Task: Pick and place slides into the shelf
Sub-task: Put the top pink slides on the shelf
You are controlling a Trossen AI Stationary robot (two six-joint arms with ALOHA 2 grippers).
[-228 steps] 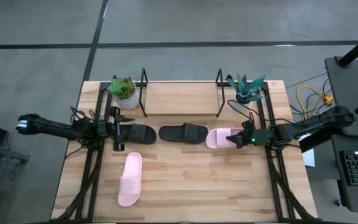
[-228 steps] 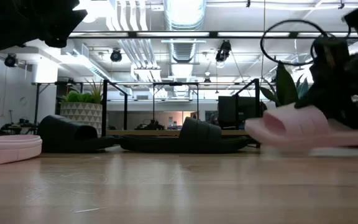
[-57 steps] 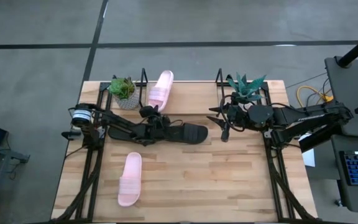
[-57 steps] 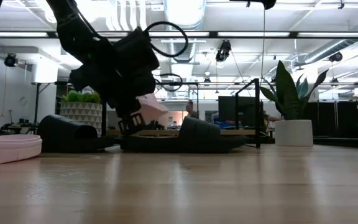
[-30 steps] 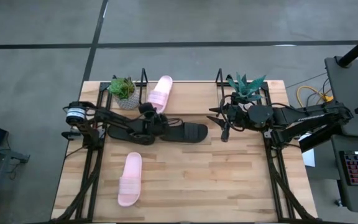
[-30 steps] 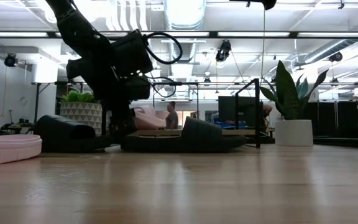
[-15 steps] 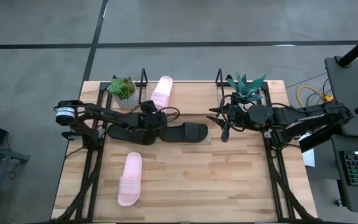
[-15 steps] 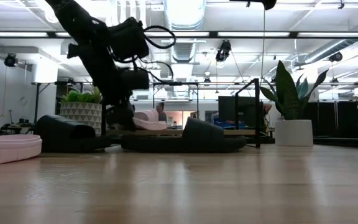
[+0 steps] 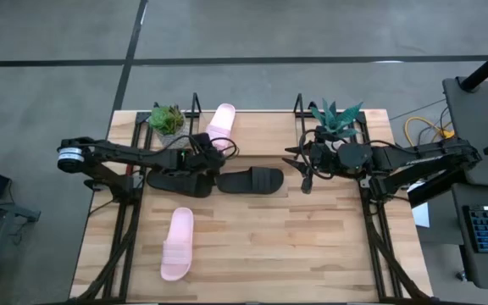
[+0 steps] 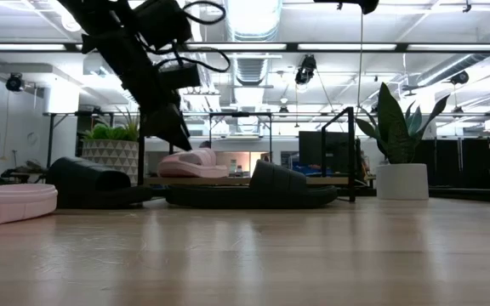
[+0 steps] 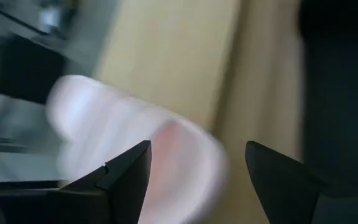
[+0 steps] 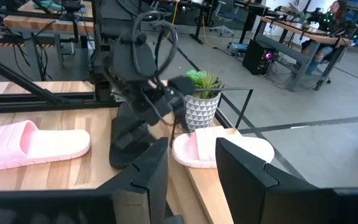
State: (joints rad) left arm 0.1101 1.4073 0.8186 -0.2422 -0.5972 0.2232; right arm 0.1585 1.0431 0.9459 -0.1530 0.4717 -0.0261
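The left gripper is held part open and empty, just beside a pink slide that is laid in the shelf. The right gripper is seen slightly open, holding nothing, near the shelf's other end frame. Two black slides and a second pink slide are left on the table.

No legible text or labels

One slide in shelf
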